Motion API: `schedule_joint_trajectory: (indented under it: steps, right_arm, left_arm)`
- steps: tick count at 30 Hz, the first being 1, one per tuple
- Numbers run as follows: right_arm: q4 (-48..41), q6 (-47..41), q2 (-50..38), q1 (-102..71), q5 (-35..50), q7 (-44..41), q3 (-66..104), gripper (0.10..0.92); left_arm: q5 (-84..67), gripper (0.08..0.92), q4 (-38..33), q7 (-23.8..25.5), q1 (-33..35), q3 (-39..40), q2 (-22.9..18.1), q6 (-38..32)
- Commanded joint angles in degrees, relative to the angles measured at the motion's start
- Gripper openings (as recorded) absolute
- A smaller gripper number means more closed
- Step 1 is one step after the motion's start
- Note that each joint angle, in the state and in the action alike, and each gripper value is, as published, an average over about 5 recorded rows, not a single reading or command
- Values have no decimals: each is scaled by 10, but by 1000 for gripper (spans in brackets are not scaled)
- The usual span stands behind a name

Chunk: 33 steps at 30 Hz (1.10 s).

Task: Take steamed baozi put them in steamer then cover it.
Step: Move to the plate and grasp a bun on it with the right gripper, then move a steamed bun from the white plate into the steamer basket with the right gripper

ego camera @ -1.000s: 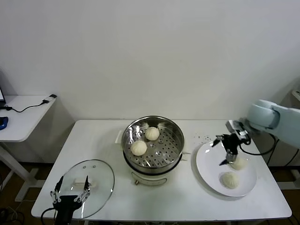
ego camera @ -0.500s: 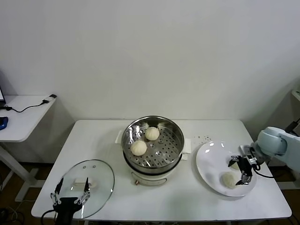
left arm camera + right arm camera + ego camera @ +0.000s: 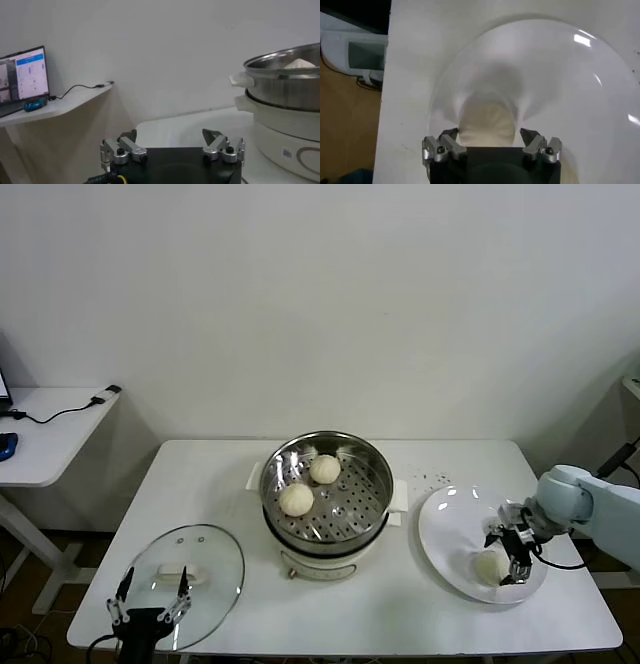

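Right tool (image 3: 506, 556) straddles baozi (image 3: 489, 566) — near plate (image 3: 450, 529) edge.

second plate bun (image 3: 500, 534) mostly hidden behind right tool (image 3: 507, 555).

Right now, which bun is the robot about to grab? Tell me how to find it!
Find the white plate on the table, right of the shiny steamer. The bun sits near the plate's front edge, between the right gripper's fingers. The other two buns lie inside the steamer.

White plate (image 3: 450, 534) on table (image 3: 400, 614); side desk (image 3: 45, 434) beyond.
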Motion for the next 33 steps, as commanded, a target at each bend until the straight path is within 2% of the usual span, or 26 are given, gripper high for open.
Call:
schedule_joint_trajectory:
  steps: [1,12,18,26,33]
  right_arm:
    - [-11,2,11,-18,-9,-2,12,782]
    - [-21,34,16,22,-8,-20,3,695]
    - [-21,125,37,128,-11,-61,-14,681]
    - [-30,313,164,381,-33,-116,-127,681]
    - [-73,425,286,448,-39,-113,-142,687]
  left_arm:
    - [1,823,3,0,0,-1,-1,0]
    - [1,823,5,0,-1,1,-1,-1]
    - [1,823,3,0,-1,1,-1,0]
    - [5,823,0,0,0,3,-1,2]
    - [17,823,-3,1,6,9,1,2]
